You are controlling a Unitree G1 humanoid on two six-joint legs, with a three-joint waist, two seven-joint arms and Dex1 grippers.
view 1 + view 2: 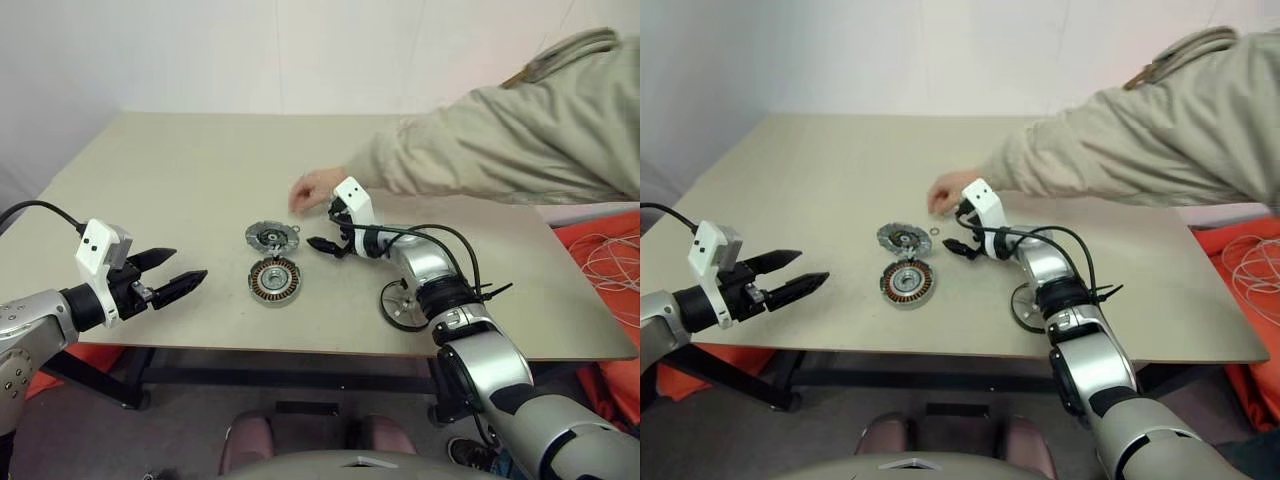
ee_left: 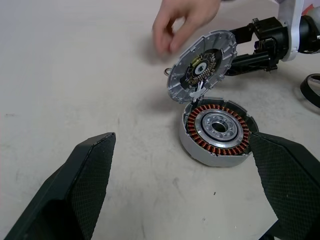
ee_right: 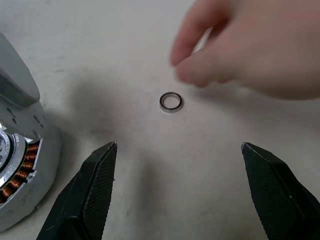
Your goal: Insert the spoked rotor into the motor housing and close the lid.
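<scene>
Clearly nothing of the assembly is done yet — all three parts lie apart on the bench (image 1: 180,180). The motor housing (image 1: 274,280) sits near the front edge with its copper windings showing and its centre bare. The lid (image 1: 272,236) lies just behind it, touching or nearly so; the left wrist view shows the lid propped at a tilt over the housing's far rim, not seated. The spoked rotor (image 1: 397,305) rests well to the right at the bench's front edge, partly hidden under the right forearm, untouched by either hand.

The left hand (image 1: 178,272) hovers off the bench to the left of the housing, fingers spread wide and holding nothing. The right hand (image 1: 325,243) points at the bare patch just right of the lid, fingers also wide and empty. Ahead of it lies a tiny thin ring (image 3: 171,102), and a person's hand (image 1: 316,188) hangs just over that ring.

What is left, by my reading, is everything — fetching the rotor, setting it into the housing, then lowering the lid flat onto it.
</scene>
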